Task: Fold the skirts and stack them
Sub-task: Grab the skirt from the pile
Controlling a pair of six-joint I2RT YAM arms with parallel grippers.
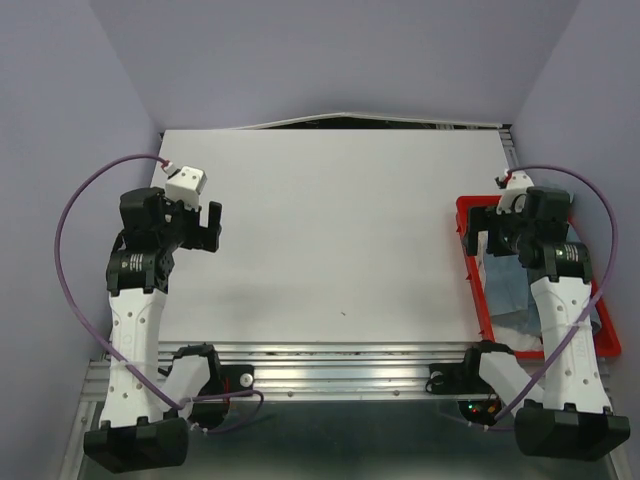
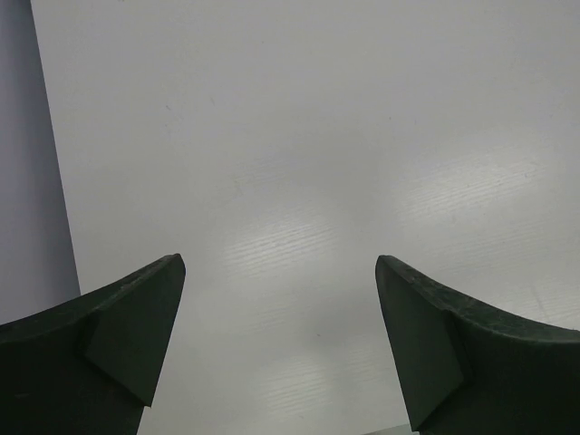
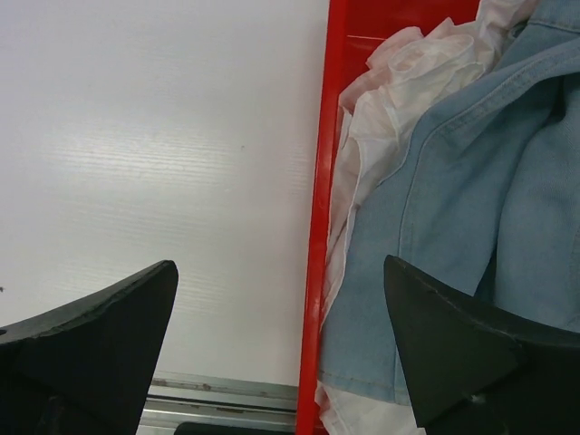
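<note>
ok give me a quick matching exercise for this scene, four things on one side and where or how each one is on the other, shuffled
Things:
1. left fingers
2. red tray
3. denim skirt
4. white cloth

States:
a. light blue, crumpled in the tray
b. spread apart above bare table
c. ruffled, bunched against the tray wall
d. at the table's right edge

Pairs: 1-b, 2-d, 3-a, 4-c
</note>
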